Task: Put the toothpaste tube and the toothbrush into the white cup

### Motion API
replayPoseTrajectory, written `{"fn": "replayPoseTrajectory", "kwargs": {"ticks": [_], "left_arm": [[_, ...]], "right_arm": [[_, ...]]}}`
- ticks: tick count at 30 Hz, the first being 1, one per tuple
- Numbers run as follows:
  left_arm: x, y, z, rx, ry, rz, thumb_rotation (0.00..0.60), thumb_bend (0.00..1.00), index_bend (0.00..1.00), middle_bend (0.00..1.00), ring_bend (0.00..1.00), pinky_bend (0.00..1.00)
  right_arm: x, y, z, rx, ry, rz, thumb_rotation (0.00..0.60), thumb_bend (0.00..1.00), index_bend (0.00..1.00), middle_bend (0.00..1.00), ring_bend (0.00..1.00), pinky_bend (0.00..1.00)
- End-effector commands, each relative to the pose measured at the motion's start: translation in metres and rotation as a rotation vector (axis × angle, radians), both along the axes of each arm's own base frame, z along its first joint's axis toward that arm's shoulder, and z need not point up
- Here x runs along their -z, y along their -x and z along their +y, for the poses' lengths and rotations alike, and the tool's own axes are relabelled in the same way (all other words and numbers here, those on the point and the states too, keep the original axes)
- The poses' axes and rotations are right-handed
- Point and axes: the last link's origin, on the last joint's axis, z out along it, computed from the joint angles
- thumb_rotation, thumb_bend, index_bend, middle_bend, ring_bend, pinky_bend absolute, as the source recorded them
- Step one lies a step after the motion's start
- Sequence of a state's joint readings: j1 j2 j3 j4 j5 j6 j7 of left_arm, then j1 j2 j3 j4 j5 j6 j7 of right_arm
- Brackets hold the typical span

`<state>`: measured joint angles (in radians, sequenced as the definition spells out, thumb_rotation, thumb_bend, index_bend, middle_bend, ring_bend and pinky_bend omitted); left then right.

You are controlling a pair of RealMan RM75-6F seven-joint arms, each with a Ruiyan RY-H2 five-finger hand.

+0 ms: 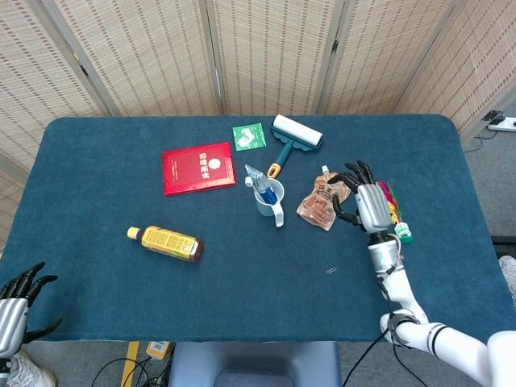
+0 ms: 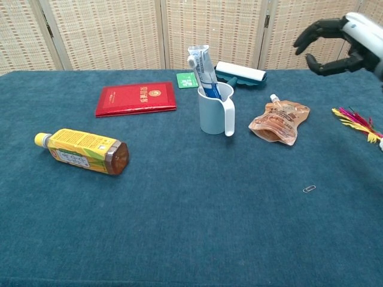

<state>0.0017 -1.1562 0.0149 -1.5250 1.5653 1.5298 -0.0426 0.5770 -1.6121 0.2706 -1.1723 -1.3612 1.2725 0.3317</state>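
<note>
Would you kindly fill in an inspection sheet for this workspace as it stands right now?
Surface: dark blue cloth-covered table.
Job's things: white handled cup upright, blue-and-white toothpaste tube and toothbrush standing inside it.
Clutter: red booklet, yellow-labelled bottle lying on its side, green sachet, white lint roller with teal handle, brown spouted pouch, feathered shuttlecock, small paper clip.
Hands: right hand raised, fingers spread, holding nothing; left hand off the table's near-left corner, holding nothing.
Cables: black cable along right arm.
Surroundings: woven folding screens.
</note>
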Motion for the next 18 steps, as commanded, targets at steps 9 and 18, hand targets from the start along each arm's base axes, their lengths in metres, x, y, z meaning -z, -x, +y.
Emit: {"fn": "replayPoseTrajectory", "kwargs": {"ticks": [9, 18], "left_arm": [[0.01, -0.013, 0.017, 0.032, -0.014, 0.016, 0.6, 0.22, 0.27, 0.1, 0.14, 0.2], [0.014, -0.023, 0.022, 0.054, -0.034, 0.027, 0.6, 0.22, 0.27, 0.1, 0.14, 0.2]], "right_arm": [[-0.071, 0.078, 0.104, 0.191, 0.001, 0.274, 0.6, 0.45, 0.26, 0.25, 0.07, 0.07], [-0.089, 0.11, 0.167, 0.25, -0.062, 0.307, 0.6, 0.44, 0.22, 0.21, 0.04, 0.07]]}}
